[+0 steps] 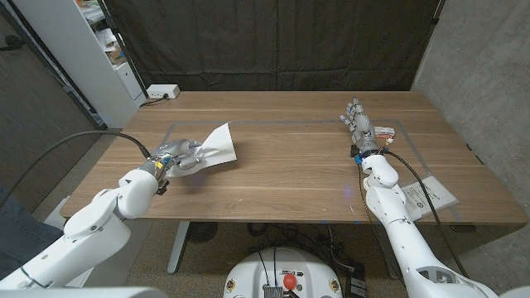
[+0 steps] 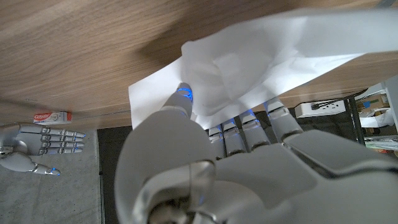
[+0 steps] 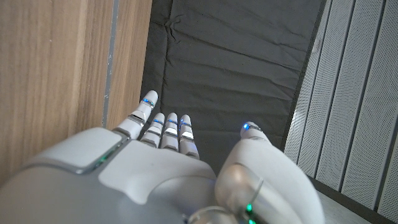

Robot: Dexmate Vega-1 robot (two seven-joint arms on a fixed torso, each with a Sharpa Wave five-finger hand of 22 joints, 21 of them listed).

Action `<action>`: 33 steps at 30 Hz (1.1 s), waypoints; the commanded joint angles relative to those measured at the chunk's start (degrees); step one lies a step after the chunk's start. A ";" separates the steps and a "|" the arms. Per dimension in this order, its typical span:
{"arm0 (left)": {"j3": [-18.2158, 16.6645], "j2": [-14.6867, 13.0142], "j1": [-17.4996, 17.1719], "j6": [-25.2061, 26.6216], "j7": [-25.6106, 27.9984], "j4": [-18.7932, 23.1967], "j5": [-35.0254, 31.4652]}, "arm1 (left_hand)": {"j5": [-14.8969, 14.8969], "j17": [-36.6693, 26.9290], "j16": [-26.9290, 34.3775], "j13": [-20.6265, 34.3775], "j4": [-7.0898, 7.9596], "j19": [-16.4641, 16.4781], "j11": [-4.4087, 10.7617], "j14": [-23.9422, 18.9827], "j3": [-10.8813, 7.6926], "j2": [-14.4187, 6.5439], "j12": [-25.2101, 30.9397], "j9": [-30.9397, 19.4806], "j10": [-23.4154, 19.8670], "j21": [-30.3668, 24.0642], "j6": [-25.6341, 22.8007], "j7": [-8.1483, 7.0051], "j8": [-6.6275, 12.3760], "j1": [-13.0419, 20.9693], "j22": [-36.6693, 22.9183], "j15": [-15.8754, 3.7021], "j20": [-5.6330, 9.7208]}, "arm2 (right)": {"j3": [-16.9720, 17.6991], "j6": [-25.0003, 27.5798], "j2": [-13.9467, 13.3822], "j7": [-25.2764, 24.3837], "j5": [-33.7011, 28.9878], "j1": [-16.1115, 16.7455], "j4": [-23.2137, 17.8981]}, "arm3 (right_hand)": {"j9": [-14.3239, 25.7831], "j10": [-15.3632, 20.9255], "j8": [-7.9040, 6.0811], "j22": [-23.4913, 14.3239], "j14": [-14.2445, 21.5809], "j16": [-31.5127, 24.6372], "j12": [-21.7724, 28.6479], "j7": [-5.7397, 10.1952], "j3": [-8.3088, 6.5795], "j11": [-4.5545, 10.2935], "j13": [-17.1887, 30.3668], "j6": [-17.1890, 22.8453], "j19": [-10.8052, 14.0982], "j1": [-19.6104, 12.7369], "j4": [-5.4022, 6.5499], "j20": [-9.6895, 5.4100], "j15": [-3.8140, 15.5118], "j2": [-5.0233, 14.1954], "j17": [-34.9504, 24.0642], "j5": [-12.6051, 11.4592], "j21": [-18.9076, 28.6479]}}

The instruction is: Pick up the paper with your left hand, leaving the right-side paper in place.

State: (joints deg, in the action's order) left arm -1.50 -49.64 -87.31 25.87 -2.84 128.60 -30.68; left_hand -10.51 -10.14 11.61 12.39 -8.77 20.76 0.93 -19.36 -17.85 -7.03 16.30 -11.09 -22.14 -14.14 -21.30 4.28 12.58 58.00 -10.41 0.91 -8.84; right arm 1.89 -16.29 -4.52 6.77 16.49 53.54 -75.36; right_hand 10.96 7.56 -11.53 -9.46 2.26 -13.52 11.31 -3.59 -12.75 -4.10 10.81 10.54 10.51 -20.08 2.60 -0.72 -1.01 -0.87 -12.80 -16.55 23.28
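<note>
A white paper [image 1: 219, 143] is at the table's left side, creased and bunched where my left hand [image 1: 176, 157] grips its near corner. In the left wrist view the thumb [image 2: 180, 102] presses on top of the paper [image 2: 261, 56] and the other fingers [image 2: 249, 127] reach under it. A shadow lies on the wood beneath the hand. A second white sheet [image 1: 428, 196] with print lies at the table's right front edge. My right hand [image 1: 359, 126] stands beyond it, fingers straight and apart, holding nothing; it also shows in its own wrist view [image 3: 168, 174].
A small red-and-white box [image 1: 385, 131] lies just right of my right hand, also seen as the box [image 2: 53, 116] in the left wrist view. A white power strip [image 1: 162, 93] sits on the table's far left corner. A white shelf [image 1: 99, 58] stands at the back left.
</note>
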 commanded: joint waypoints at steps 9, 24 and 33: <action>-4.08 1.56 -1.51 -2.68 -3.39 2.77 -2.33 | 0.31 -0.17 -0.22 0.28 0.12 -0.66 -0.30 0.45 0.24 -0.03 -0.35 -0.15 0.36 0.72 0.39 -0.11 -0.39 0.27 0.00 0.29 -0.11 | -0.47 0.51 -0.28 -0.66 0.05 0.29 -1.07 | 0.01 0.08 0.17 -0.22 0.63 0.12 0.12 0.22 0.00 -0.13 0.18 0.16 0.47 -0.15 -0.44 -0.07 -0.15 0.31 -0.15 -0.22 -0.33; -5.74 2.20 -0.51 -3.50 -6.97 4.58 -4.51 | 0.35 -0.14 -0.51 0.32 0.19 -1.42 -0.54 1.06 0.58 0.07 -0.87 -0.14 0.99 1.25 1.00 -0.04 -0.77 0.22 0.00 0.55 -0.10 | -0.28 0.13 0.04 -0.87 0.38 0.17 -0.77 | 0.01 0.08 0.16 -0.23 0.74 0.15 0.11 0.18 0.05 -0.12 0.18 0.20 0.62 -0.14 -0.51 -0.08 -0.27 0.39 -0.16 -0.22 -0.66; -6.25 2.67 0.38 -3.77 -8.46 5.46 -5.78 | 0.35 -0.12 -0.47 0.34 0.16 -1.50 -0.45 0.98 0.74 0.13 -0.98 -0.13 0.89 1.39 1.19 -0.14 -0.89 0.28 0.00 0.50 0.01 | -0.15 -0.27 0.26 -0.77 0.44 -0.09 0.00 | 0.00 0.09 0.16 -0.23 0.73 0.20 0.10 0.12 0.08 -0.16 0.18 0.23 0.71 -0.13 -0.55 -0.08 -0.22 0.44 -0.17 -0.22 -0.90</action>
State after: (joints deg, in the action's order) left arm -6.94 -47.49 -87.77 22.50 -9.26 132.97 -34.92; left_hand -10.08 -10.14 11.17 12.68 -8.61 19.40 0.41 -18.54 -17.21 -7.02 15.46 -11.08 -21.23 -12.91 -20.34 4.19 11.85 58.00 -10.42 1.31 -8.90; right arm 1.60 -16.12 -4.49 5.98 16.82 53.73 -76.08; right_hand 10.96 7.56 -11.53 -9.46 2.57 -13.52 11.31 -3.59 -12.51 -4.10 10.79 10.54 10.50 -20.08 2.37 -0.72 -1.33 -0.88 -12.80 -16.55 22.40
